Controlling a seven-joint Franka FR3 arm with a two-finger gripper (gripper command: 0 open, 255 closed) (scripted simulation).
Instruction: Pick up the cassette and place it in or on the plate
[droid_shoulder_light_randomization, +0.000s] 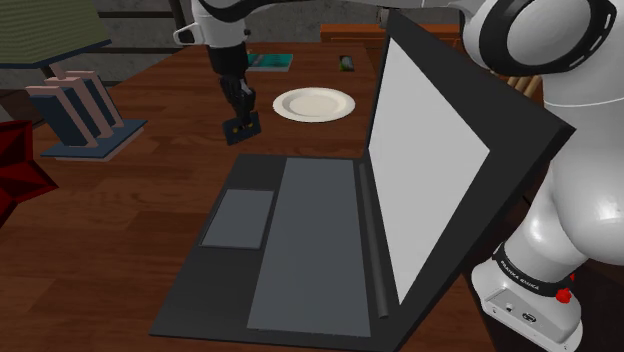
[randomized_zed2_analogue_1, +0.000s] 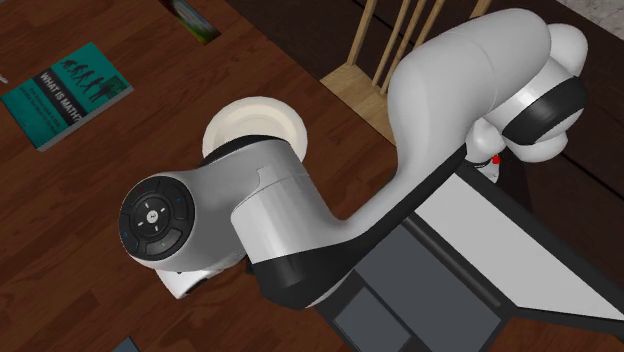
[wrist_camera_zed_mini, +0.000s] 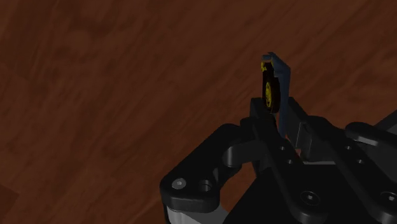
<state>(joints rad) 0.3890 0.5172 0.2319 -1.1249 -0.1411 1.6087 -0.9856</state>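
The cassette (droid_shoulder_light_randomization: 242, 127) is a small dark piece with yellow reels, hanging tilted at the tips of my black gripper (droid_shoulder_light_randomization: 241, 116). In the wrist view the cassette (wrist_camera_zed_mini: 274, 89) shows edge-on, and my gripper (wrist_camera_zed_mini: 280, 118) is shut on it, the fingers clasping it from both sides over the brown wooden table. The white round plate (droid_shoulder_light_randomization: 314, 104) lies on the table a short way to the shoulder view's right of the gripper. In the second exterior view the plate (randomized_zed2_analogue_1: 262, 118) is partly hidden behind my white arm.
A large open dark laptop (droid_shoulder_light_randomization: 330, 230) fills the near table, its screen standing to the plate's right. A teal book (droid_shoulder_light_randomization: 270, 62) lies behind the gripper, also seen as the teal book (randomized_zed2_analogue_1: 65, 92). A book stand (droid_shoulder_light_randomization: 85, 110) and a red object (droid_shoulder_light_randomization: 20, 175) sit at left. A wooden chair (randomized_zed2_analogue_1: 385, 40) stands beyond the table.
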